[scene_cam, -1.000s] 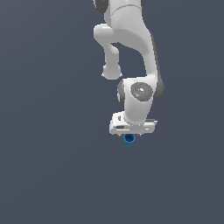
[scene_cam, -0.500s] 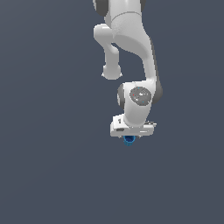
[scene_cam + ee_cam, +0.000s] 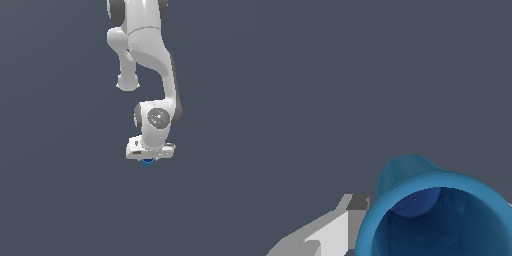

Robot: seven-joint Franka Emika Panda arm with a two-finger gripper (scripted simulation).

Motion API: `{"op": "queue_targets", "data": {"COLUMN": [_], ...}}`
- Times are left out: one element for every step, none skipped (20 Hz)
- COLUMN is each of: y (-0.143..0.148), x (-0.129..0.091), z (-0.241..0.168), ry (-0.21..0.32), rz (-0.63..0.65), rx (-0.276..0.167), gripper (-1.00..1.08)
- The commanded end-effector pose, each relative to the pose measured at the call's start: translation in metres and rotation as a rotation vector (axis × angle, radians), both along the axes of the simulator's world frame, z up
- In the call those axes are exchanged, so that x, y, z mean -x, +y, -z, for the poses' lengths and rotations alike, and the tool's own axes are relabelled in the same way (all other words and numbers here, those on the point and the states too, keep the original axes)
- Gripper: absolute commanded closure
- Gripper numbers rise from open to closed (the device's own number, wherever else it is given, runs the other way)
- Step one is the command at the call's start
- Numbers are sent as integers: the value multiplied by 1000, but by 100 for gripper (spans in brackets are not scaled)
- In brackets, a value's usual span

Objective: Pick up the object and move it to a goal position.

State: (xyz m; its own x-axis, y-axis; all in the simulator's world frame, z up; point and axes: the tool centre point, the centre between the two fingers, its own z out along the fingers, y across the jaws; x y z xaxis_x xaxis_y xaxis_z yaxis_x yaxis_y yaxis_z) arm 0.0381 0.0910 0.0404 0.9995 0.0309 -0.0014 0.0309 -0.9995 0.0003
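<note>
The object, a small bright blue cup (image 3: pixel 147 162) with a darker hollow inside, shows just under the white hand of my gripper (image 3: pixel 148 159) in the exterior view; only a sliver of blue shows there. In the wrist view the cup (image 3: pixel 406 175) fills the near part of the picture, rim toward the camera. One grey-white finger (image 3: pixel 336 232) lies against its side. The other finger is hidden behind the cup. The gripper is shut on the cup, which is still on the grey surface.
The white arm (image 3: pixel 150 60) reaches down from the top of the exterior view. A plain dark grey surface (image 3: pixel 60 200) fills the rest of both views. No goal marker shows.
The gripper has shifted slightly downward over the blue cup in the exterior view, and the arm has followed. The fingers have come closer together around the cup.
</note>
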Motion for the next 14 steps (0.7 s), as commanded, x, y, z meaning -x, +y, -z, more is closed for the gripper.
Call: {"op": "queue_targets", "data": {"y": [0,0,0,0,0,0,0,0,0,0,0,0,1,1], "x": [-1,-1,-1,-1,-1,-1,-1,-1,-1,-1,-1,0,0,0], "z": [0,0,0,0,0,0,0,0,0,0,0,-1,-3,-5], "ry": [-1,-1,-1,-1,-1,-1,-1,-1,-1,-1,-1,-1,-1,-1], "rz": [0,0,0,0,0,0,0,0,0,0,0,0,0,0], "rx": [0,0,0,0,0,0,0,0,0,0,0,0,0,0], "gripper": [108,108,108,108,108,108,108,108,108,108,108,108,108,108]}}
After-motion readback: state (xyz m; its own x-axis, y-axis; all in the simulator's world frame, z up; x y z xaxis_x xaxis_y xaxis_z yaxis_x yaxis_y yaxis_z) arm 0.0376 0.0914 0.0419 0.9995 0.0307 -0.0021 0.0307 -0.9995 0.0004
